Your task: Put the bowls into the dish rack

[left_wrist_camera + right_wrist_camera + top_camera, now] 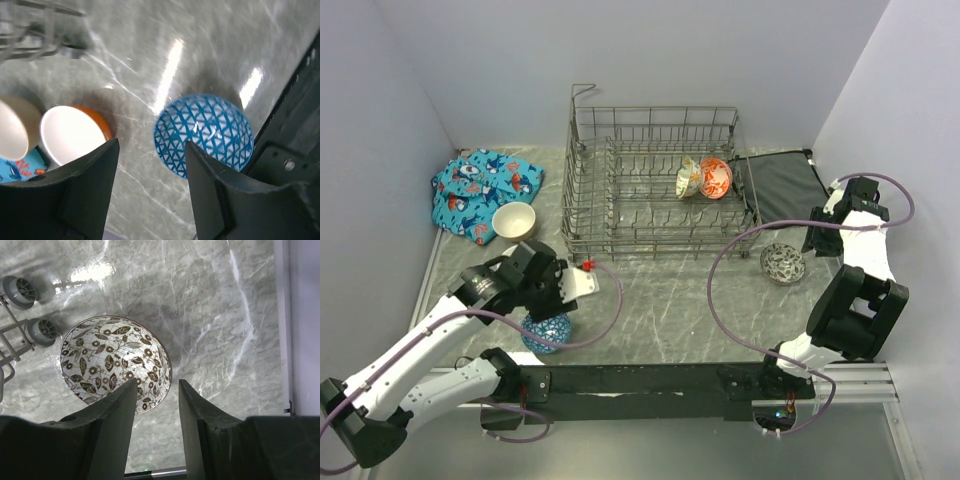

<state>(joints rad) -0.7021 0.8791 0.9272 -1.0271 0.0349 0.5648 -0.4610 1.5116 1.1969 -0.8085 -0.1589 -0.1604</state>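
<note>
Grey marble tabletop (pixel 150 60) below: my left gripper (pixel 151 150) hangs, fingers apart, above the blue bowl (pixel 205 135). The bowl lies toward the right-hand finger in my wrist view, probably not yet centred. The dish rack (pixel 585 200) stands beyond.

Plain pale walls (pixel 650 50) on three sides — grey veined tabletop (pixel 670 300), glossy with light glare.

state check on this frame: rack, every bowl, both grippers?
dish rack: upright on table, holds two bowls
leaf-patterned bowl: in rack, on edge
orange-red bowl: in rack, on edge
plain cream bowl: on table, upright
blue patterned bowl: on table, not gripped
orange-sided bowl: on table, upright
black-and-white bowl: on table, upright, not gripped
left gripper: open, over blue patterned bowl
right gripper: open, over black-and-white bowl
</note>
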